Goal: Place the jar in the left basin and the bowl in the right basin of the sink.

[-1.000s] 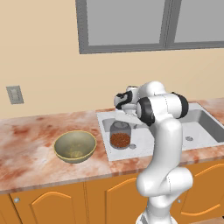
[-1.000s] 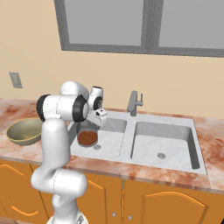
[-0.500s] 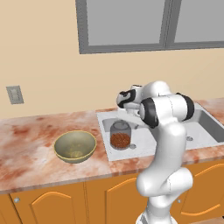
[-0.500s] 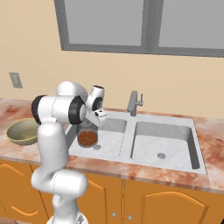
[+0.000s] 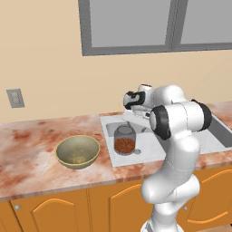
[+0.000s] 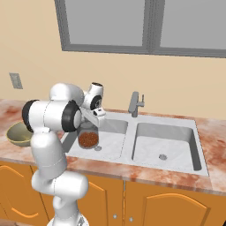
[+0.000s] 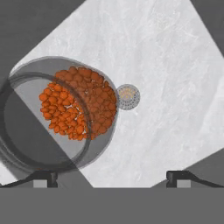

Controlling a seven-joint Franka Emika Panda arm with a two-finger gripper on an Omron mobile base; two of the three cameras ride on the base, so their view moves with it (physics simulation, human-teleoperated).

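One jar [image 5: 124, 141] stands in the left basin [image 6: 108, 143], my fingers [image 7: 43, 178] released; the rigid, light bowl [image 5: 78, 151] I would pinch by its rim.

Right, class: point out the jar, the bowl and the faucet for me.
jar [image 5: 124, 141], left base view, on its glass side over the red granules.
bowl [image 5: 77, 152], left base view, on its speckled inside.
faucet [image 6: 135, 104], right base view, on its upright grey stem.
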